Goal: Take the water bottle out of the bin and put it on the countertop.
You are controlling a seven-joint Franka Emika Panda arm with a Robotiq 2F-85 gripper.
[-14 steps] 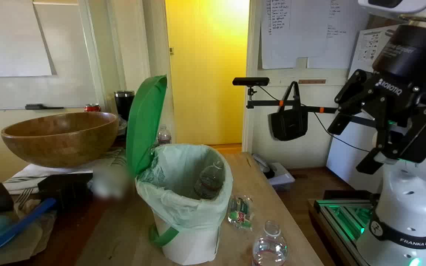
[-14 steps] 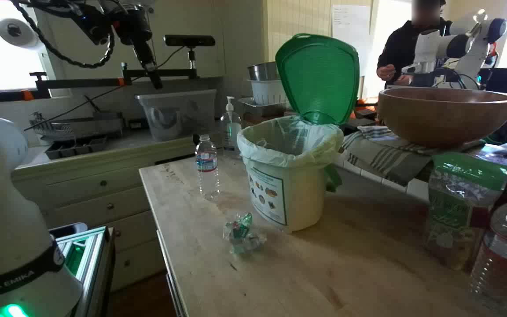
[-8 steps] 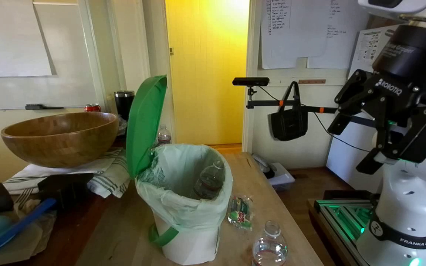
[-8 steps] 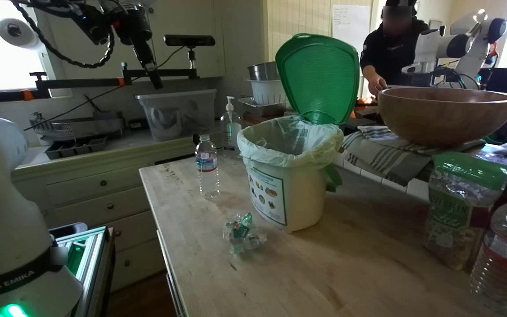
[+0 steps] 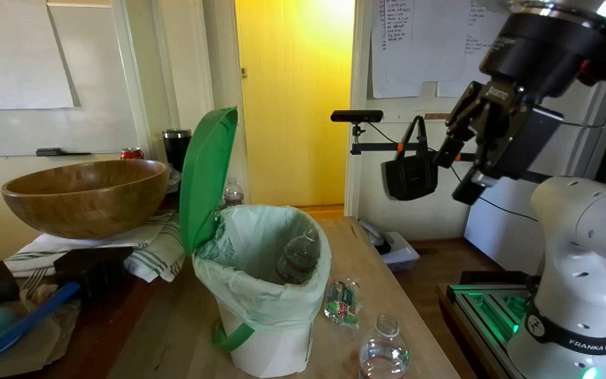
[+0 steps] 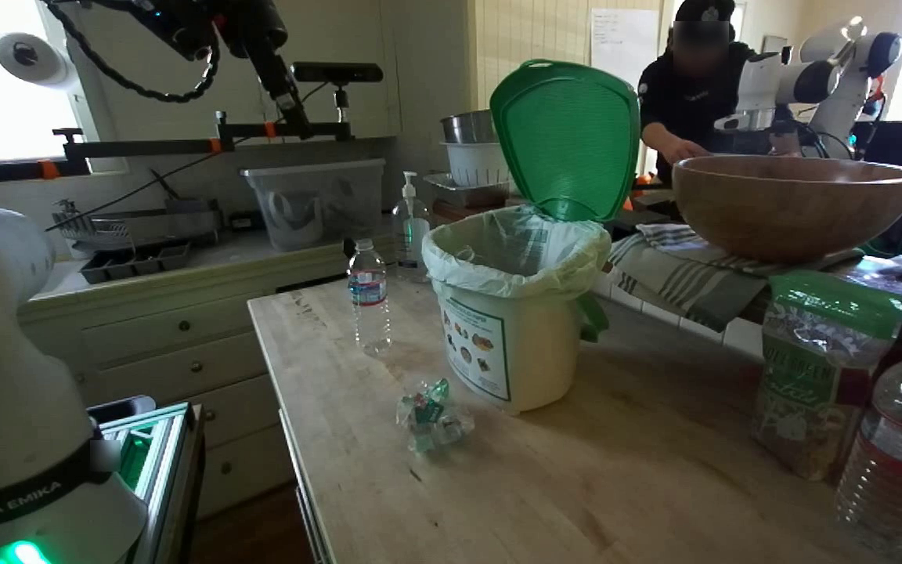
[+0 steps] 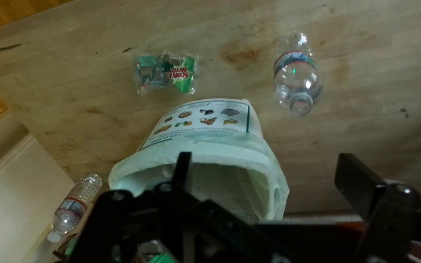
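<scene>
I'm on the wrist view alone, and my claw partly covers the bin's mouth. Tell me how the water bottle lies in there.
Observer: In an exterior view, the water bottle is tilted inside the bin, its neck pointing up.
Operator: Tell me whether I'm down there yet.
Observer: Not yet; in both exterior views the claw hangs in the air, apart from the bin.
Operator: Check whether anyone is around.
Observer: In an exterior view, a person stands beyond the large wooden bowl.
</scene>
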